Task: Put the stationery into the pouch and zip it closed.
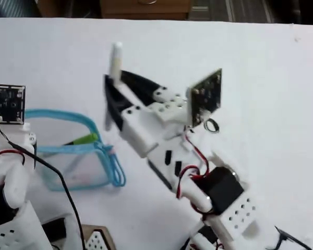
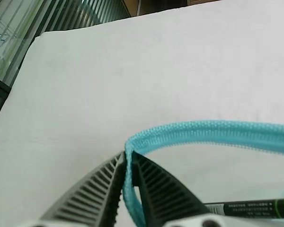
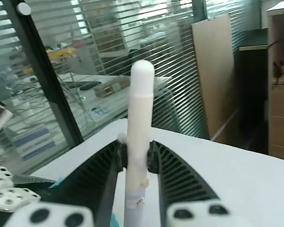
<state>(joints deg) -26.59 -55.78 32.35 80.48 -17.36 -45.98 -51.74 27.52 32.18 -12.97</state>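
Looking down, the right end effector point(image 1: 113, 79) grips a white pen point(image 1: 116, 57) upright, just past the blue pouch point(image 1: 57, 114) on the desk point(image 1: 261, 62). Left wrist view: the left end effector point(image 2: 128, 163) pinches the pouch's rim; hold that mouth wide. Right wrist view: the pen sits clamped between both fingers; tip it down toward the pouch.

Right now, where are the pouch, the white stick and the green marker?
pouch point(image 1: 57, 113), high view, on its blue zip edge.
white stick point(image 3: 141, 99), right wrist view, on the upper shaft below the rounded tip.
green marker point(image 1: 86, 139), high view, on its green end.
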